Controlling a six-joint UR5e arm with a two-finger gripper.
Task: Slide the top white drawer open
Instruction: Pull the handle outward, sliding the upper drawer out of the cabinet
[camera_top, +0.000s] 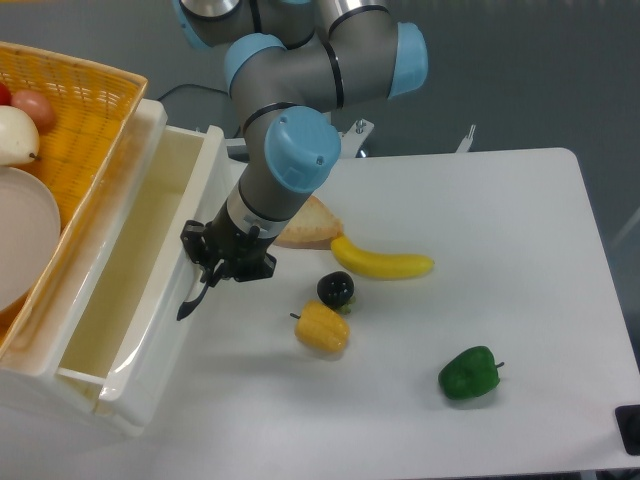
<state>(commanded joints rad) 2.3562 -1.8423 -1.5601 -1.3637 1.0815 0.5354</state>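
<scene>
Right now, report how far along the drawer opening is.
Done: the top white drawer stands partly out from its cabinet, its pale empty interior exposed beside the yellow wicker basket. In hand: the tool is at the curved black handle on the front panel. Left: a good deal more pull, then letting go of the handle.

White table (520, 250) with rounded corners, surface matte and evenly lit; soft shadows fall beneath the items on it. Grey floor (540, 70) behind and to the right. A dark cable (190, 90) runs behind the table's far edge.
</scene>
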